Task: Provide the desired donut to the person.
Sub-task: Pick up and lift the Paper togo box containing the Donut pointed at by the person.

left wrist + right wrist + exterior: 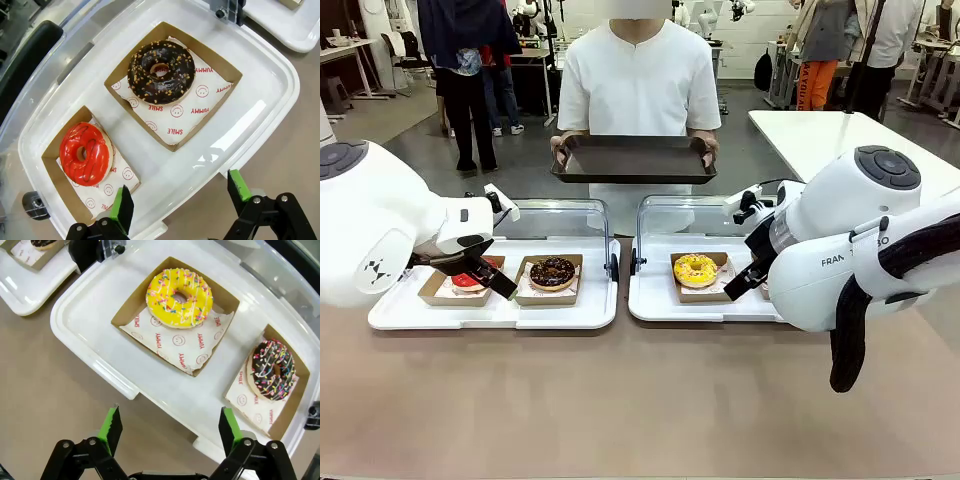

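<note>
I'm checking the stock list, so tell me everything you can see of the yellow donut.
The yellow donut is a whole ring with yellow icing, white drizzle and coloured sprinkles. It lies flat on white printed paper in an open brown cardboard box, which sits on the white tray on the robot's right. The open right claw is apart from it.

The red donut (84, 153) is glossy, the brown donut (161, 72) nut-flecked, the yellow donut (179, 297) rainbow-sprinkled.
</note>
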`<state>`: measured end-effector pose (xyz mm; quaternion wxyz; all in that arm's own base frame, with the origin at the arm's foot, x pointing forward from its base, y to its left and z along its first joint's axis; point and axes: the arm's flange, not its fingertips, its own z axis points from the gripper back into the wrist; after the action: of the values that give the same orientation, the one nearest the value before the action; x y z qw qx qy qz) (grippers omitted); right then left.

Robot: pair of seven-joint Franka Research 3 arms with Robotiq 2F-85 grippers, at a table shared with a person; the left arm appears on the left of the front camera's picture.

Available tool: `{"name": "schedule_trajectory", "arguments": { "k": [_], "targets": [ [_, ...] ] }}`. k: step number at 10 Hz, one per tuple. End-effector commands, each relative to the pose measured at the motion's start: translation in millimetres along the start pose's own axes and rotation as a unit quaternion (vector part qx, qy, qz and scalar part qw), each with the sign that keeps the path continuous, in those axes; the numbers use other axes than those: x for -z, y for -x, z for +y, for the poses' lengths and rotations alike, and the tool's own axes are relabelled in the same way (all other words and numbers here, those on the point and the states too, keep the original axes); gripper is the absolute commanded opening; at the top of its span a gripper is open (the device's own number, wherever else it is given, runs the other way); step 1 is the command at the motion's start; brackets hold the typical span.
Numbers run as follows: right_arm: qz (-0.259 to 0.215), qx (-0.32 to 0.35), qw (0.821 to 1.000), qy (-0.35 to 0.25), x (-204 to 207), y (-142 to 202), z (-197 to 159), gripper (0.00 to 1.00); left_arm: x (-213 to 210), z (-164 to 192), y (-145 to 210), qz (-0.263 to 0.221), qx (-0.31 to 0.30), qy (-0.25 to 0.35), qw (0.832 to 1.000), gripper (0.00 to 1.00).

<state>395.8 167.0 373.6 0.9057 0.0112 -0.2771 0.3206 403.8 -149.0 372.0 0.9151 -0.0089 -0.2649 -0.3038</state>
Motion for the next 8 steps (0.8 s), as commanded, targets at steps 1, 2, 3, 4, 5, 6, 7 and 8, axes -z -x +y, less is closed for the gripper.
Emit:
{"name": "schedule_trajectory", "arguments": {
  "k": [1,2,3,4,5,6,7,8],
  "targets": [
    [0.000,0.000,1.000,0.000,0.0,0.0,0.0,1.00,0.0,-0.1,0.1,0.000,0.000,0.000,1.000,1.00],
    [0.000,0.000,1.000,0.000,0.0,0.0,0.0,1.00,0.0,-0.1,0.1,0.000,0.000,0.000,1.000,1.00],
    [0.000,0.000,1.000,0.000,0.0,0.0,0.0,1.00,0.0,-0.1,0.1,0.000,0.000,0.000,1.000,1.00],
    [0.000,0.000,1.000,0.000,0.0,0.0,0.0,1.00,0.0,-0.1,0.1,0.000,0.000,0.000,1.000,1.00],
    [0.000,0.000,1.000,0.000,0.0,0.0,0.0,1.00,0.0,-0.1,0.1,0.000,0.000,0.000,1.000,1.00],
    [0.000,0.000,1.000,0.000,0.0,0.0,0.0,1.00,0.0,-0.1,0.1,0.000,0.000,0.000,1.000,1.00],
    [0.000,0.000,1.000,0.000,0.0,0.0,0.0,1.00,0.0,-0.1,0.1,0.000,0.000,0.000,1.000,1.00],
    [0.000,0.000,1.000,0.000,0.0,0.0,0.0,1.00,0.0,-0.1,0.1,0.000,0.000,0.000,1.000,1.00]
  ]
}}
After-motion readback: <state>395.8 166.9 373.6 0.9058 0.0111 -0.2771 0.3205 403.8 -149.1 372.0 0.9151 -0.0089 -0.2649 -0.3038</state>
